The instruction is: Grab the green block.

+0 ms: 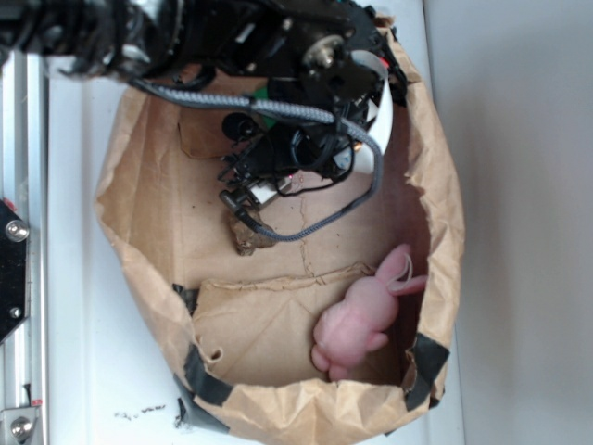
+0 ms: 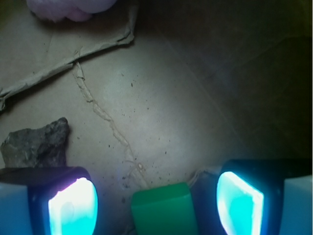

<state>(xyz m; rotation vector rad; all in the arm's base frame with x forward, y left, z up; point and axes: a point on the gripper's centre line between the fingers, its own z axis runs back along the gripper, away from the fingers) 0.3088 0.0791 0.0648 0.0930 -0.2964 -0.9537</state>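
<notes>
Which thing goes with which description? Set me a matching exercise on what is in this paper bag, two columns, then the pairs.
Things
1. green block
2. brown lump
3. pink plush bunny
4. gripper

Descriptions
A. lies near the bag's taped end, away from the arm
B. open, one finger on either side of a small object
C. sits between the two lit fingers, at the wrist view's bottom edge
D. rough and rock-like, just beyond one fingertip

Pairs: 1-C, 2-D, 3-A, 4-B
</notes>
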